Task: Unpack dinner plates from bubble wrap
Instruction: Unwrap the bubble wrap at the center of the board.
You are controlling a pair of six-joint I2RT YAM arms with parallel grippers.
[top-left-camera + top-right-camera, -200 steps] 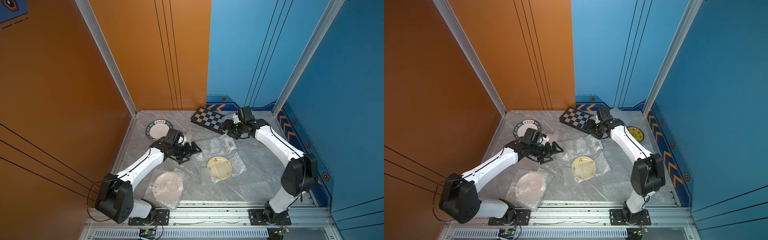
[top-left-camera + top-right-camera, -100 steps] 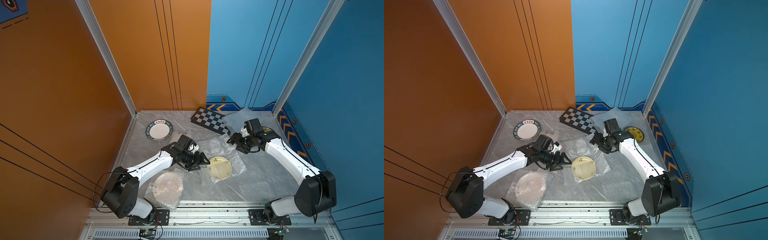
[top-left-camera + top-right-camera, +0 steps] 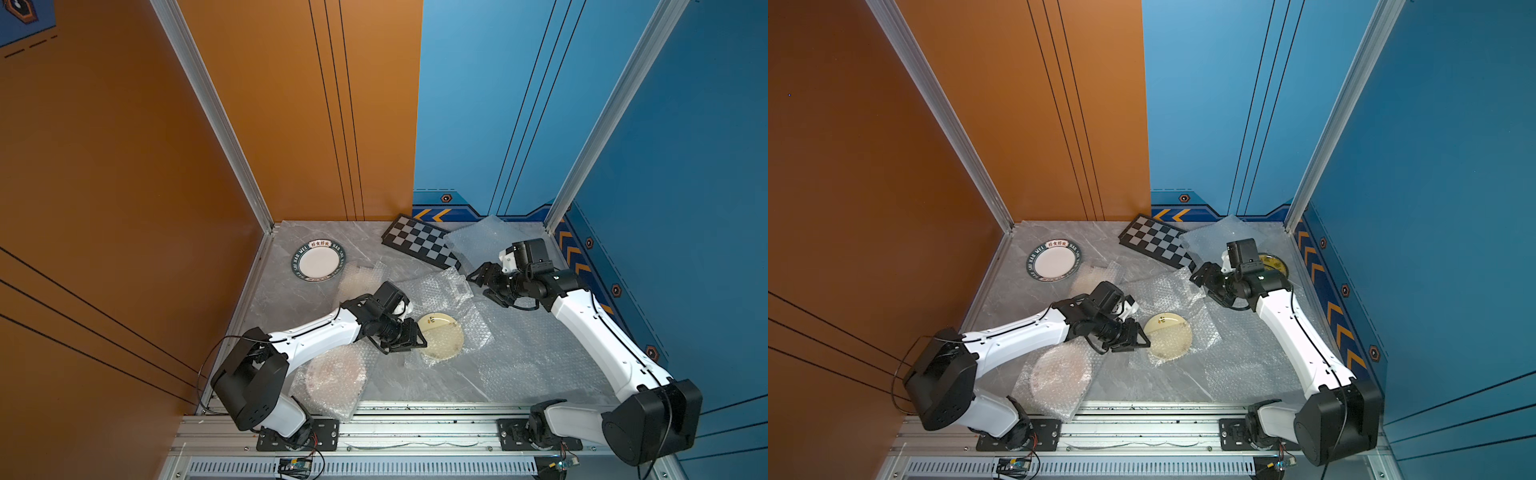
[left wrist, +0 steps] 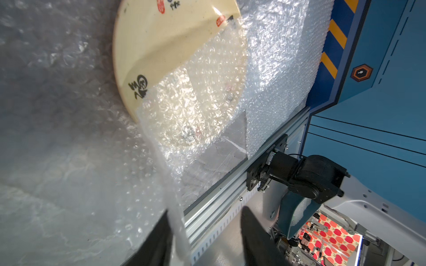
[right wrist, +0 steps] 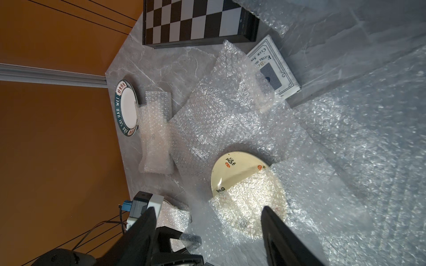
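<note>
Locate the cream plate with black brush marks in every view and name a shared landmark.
In a top view: cream plate, beside the left gripper.
In a top view: same place.
Left wrist: ahead of the jaws, half covered.
Right wrist: ahead of the jaws, half covered.
Shared landmark: bubble wrap flap over it.

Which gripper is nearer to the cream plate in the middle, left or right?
Left. The left gripper is beside the cream plate; the right gripper hangs apart, farther back.
</note>
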